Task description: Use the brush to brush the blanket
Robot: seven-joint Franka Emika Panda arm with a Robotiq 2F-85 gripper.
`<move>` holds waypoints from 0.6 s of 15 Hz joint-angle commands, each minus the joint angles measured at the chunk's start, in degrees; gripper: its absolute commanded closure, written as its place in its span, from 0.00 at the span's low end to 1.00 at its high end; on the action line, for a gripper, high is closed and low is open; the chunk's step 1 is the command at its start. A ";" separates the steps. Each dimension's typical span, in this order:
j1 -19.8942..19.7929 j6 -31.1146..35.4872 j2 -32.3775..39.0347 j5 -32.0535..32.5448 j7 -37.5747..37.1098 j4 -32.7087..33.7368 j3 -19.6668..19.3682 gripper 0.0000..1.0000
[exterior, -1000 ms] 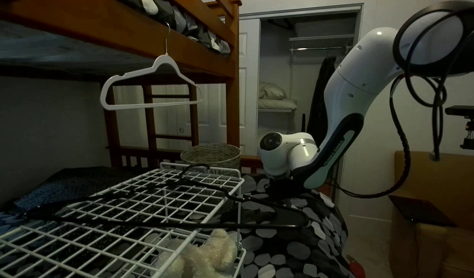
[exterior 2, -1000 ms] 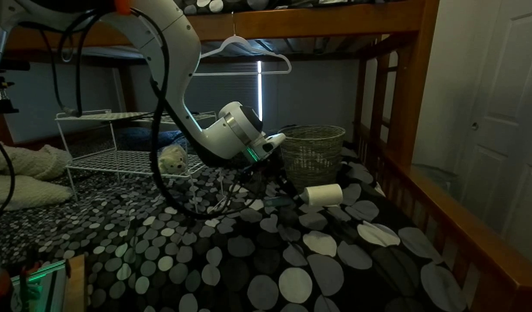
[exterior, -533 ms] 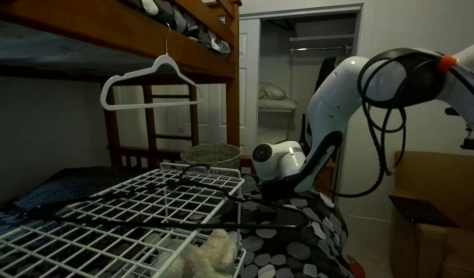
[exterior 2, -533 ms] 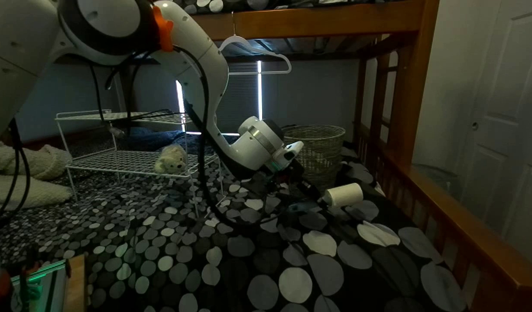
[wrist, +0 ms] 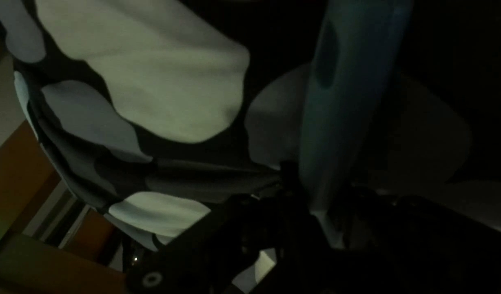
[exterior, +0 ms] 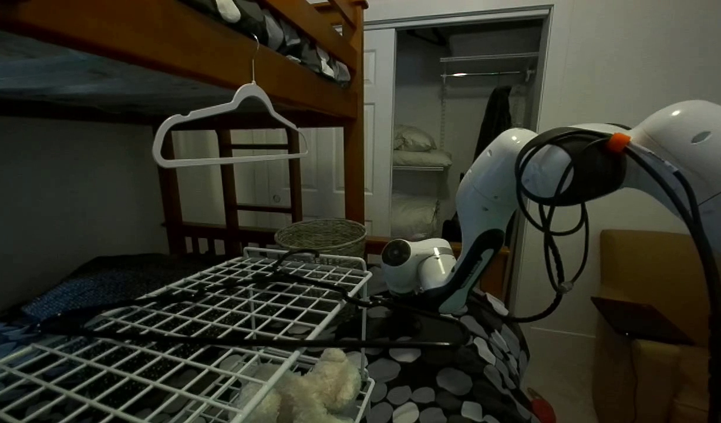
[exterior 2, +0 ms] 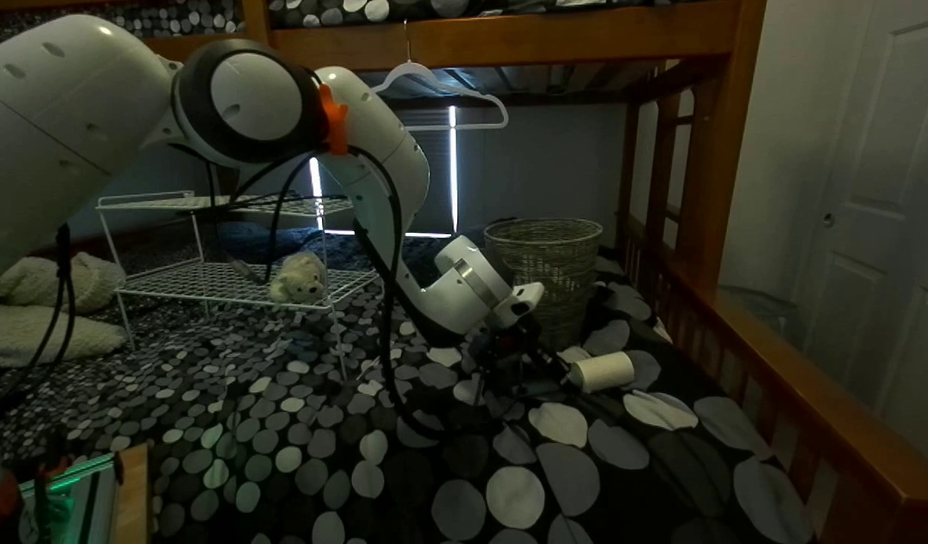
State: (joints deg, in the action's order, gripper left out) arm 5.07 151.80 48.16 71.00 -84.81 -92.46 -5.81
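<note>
The brush is a roller with a cream head and a blue-green handle. My dark gripper is shut on that handle near its thin end, seen in the wrist view. In an exterior view the gripper hangs low, its fingers hard to make out, with the head sticking out to the right of it. Under it spreads the blanket, black with white and grey dots, wrinkled in places. The head sits at or just above the cloth; contact I cannot tell. A black hanger and shadow obscure the gripper in an exterior view.
A wicker basket stands close behind the gripper. To its left are a white wire rack and a cream stuffed toy. A wooden rail edges the bed. A white hanger hangs from the upper bunk; a black hanger lies on the rack.
The arm has come down and swung over, carrying the brush. In an exterior view the roller head went right, then dropped toward the blanket. The grip on the handle looks the same.
</note>
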 commanded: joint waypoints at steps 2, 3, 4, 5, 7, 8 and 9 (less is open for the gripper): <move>-5.19 4.36 3.02 -9.07 4.89 1.69 1.64 0.95; -5.68 4.99 2.53 -11.32 5.33 1.06 1.21 0.95; -6.22 5.86 2.34 -13.90 6.18 0.61 0.95 0.95; -6.90 6.66 2.14 -16.51 7.10 0.38 0.61 0.95; -7.65 8.38 1.64 -21.95 8.46 -0.83 -0.17 0.95; -8.05 9.18 1.25 -24.93 9.27 -1.71 -0.57 0.95; -8.23 9.91 1.14 -27.79 10.01 -2.13 -1.35 0.95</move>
State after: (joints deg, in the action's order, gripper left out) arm -1.25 159.08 49.67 50.54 -77.15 -92.00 -5.71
